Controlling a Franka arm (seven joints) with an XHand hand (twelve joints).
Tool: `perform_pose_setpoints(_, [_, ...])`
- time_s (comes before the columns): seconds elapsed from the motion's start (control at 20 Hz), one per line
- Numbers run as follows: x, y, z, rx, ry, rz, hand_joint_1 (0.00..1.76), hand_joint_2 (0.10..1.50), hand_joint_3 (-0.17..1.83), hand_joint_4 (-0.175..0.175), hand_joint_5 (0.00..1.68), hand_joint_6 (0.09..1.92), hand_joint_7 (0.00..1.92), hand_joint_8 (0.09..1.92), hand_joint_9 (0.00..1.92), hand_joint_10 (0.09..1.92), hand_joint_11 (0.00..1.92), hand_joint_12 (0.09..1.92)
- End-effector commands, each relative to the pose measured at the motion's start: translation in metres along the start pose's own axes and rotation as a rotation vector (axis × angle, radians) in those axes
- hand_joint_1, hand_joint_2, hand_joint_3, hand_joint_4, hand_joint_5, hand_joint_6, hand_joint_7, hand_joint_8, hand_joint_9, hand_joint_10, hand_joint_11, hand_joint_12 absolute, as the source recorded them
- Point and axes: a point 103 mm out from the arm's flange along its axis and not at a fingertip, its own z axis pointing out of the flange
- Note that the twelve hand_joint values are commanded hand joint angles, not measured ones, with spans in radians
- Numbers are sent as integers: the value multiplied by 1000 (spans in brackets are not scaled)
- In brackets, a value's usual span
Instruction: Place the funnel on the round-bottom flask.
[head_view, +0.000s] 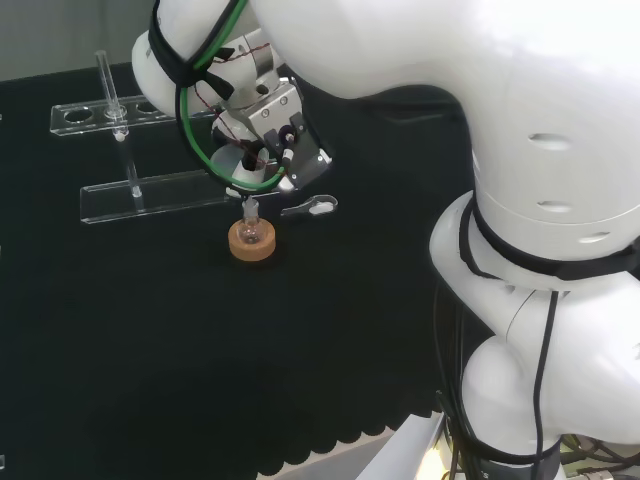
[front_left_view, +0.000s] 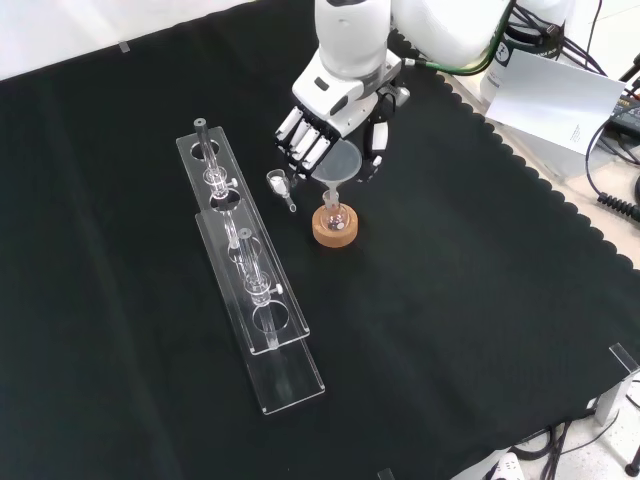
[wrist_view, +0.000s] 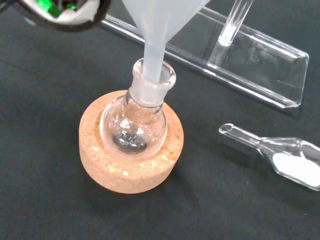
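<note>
Resting in a cork ring (wrist_view: 131, 160), the round-bottom flask (wrist_view: 134, 126) sits a little left of centre in the wrist view, upright, with the funnel's stem (wrist_view: 154, 56) entering its neck. The funnel (front_left_view: 339, 163) itself is a pale translucent cone; in the front view it lies just above centre of the frame, directly over the flask (front_left_view: 334, 216) and ring (front_left_view: 335, 228). The hand (front_left_view: 318, 128) comes down from the top of that frame, its fingers (front_left_view: 300, 138) curled along the funnel's left rim and the thumb on the right rim, so the funnel is pinched between them. In the head view the hand (head_view: 262, 130) is in the upper middle, with the cork ring (head_view: 252, 243) just below it.

A small glass scoop (wrist_view: 280, 156) holding white powder lies on the black cloth (front_left_view: 450, 330) at the wrist view's right edge; in the front view the scoop (front_left_view: 280, 186) is just left of the funnel. A clear rack (front_left_view: 250, 270) with tubes runs diagonally through the left half of the front view, well apart from the flask.
</note>
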Motion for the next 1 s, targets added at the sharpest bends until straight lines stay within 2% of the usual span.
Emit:
perform_pose_setpoints(0.05, [1, 0, 10, 9, 19, -7, 759, 670, 552, -75, 452, 193, 383, 858, 709, 720, 333, 1323])
perform_pose_setpoints(0.4, [4, 2, 14, 18, 26, -10, 756, 672, 552, -75, 451, 193, 380, 857, 708, 720, 333, 1323])
perform_pose_setpoints(0.65, [3, -1, 16, -2, 38, -15, 752, 672, 552, -76, 439, 187, 363, 853, 691, 715, 333, 1322])
perform_pose_setpoints(1.0, [4, -7, 18, -26, 64, -22, 652, 634, 484, -77, 202, 87, 32, 757, 374, 755, 223, 1370])
